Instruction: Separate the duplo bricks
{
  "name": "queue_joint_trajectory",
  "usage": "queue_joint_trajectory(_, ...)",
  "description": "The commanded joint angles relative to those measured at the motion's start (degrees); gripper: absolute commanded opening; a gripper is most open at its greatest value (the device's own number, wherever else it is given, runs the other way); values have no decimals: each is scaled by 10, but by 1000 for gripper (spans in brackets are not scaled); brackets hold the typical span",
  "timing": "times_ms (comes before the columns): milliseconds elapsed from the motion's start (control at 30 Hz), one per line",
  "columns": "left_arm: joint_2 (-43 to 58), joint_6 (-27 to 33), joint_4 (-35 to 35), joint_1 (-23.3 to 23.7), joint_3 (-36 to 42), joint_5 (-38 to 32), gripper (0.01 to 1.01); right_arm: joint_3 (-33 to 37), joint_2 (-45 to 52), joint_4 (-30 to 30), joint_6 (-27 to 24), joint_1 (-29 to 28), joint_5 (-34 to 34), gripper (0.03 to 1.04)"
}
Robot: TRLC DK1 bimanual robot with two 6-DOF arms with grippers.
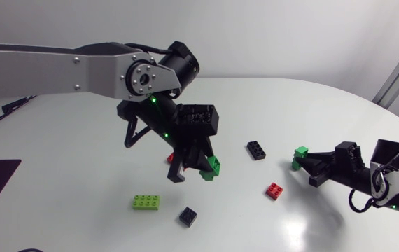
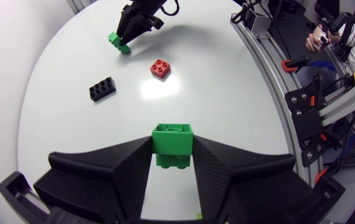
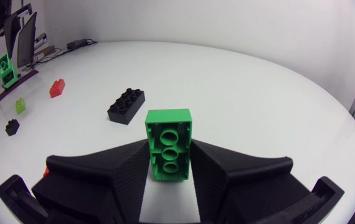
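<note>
My left arm comes in from the left edge and ends over the middle of the tabletop. Below and left of its gripper, a lime brick lies flat. A red brick sits just beside the gripper, mostly hidden behind one finger. A small black brick lies nearer the front edge, a little right of the lime one. The left gripper points down and is clamped on a green brick. In its wrist view both fingers press the brick's sides, and it hangs clear of the tabletop. Farther right, a long black brick lies on the surface. A square red brick lies nearer the front, apart from the black one. To the right of those two, the right gripper reaches in low from the right edge. It is closed on a second green brick of the long kind. The right wrist view shows that brick's hollow underside gripped between the two fingers. The two green bricks are well apart, each in its own gripper.
</note>
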Motion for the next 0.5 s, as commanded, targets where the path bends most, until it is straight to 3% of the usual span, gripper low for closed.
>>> queue_joint_trajectory(0,-9,-8,3,-5,-5,0,251,-19,0,11,19,-13,-10,331)
queue_joint_trajectory(333,4,-23,13,-22,7,-4,251,-78,2,105,24,-43,-23,334)
queue_joint_trajectory(467,5,-26,15,-29,5,-5,251,-90,11,126,26,-51,-26,523)
